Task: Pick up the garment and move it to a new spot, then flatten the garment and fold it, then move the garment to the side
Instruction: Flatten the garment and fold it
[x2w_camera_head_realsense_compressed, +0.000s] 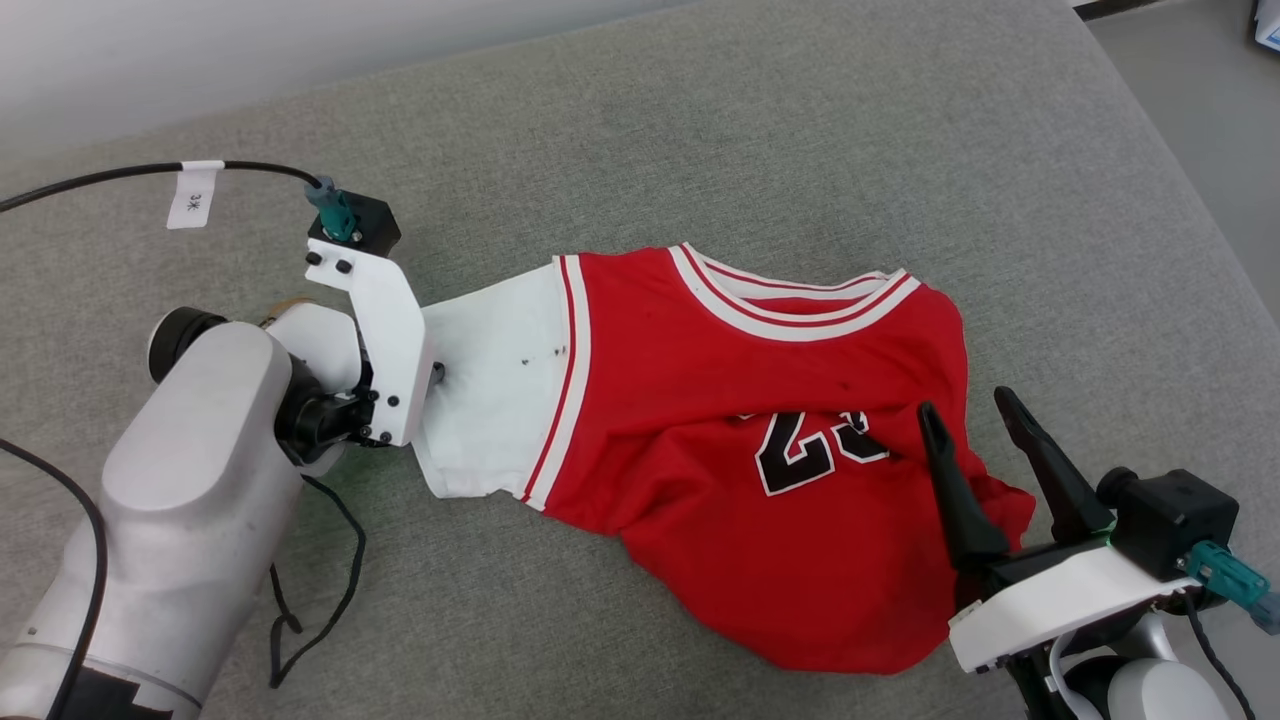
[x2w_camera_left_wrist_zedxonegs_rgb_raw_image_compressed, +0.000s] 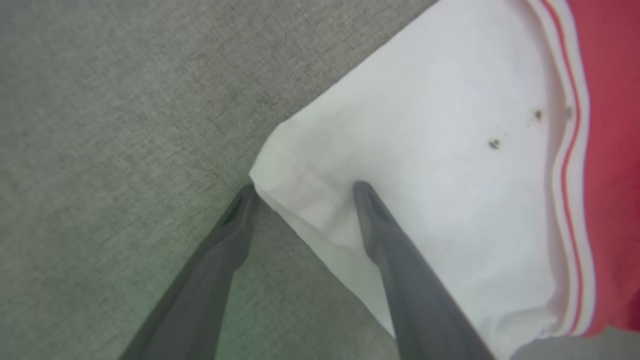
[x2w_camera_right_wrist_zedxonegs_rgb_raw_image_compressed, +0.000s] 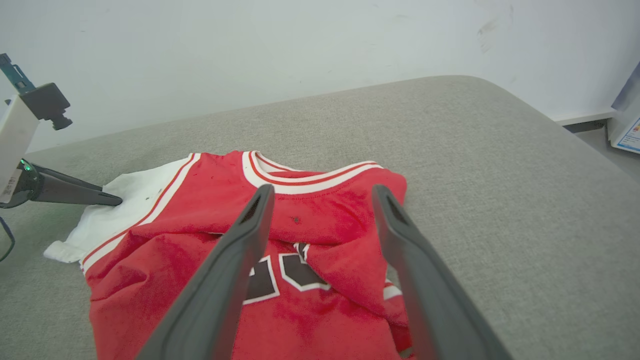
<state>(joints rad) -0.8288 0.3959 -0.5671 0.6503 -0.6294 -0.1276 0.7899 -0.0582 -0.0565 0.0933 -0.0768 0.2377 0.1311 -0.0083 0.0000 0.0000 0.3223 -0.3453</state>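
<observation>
The garment lies crumpled on the grey padded surface: a red jersey with a striped collar at the far side, black numbers partly folded under, and one white sleeve spread to the left. My left gripper is open and straddles the sleeve's outer corner, one finger on the white cloth and the other finger on the bare surface beside it. My right gripper is open, hovering over the garment's right lower part, with nothing between its fingers.
The grey surface drops off along its right edge to the floor, and a white wall stands behind it. A black cable with a white tag runs to my left wrist. Another thin cable trails beside my left forearm.
</observation>
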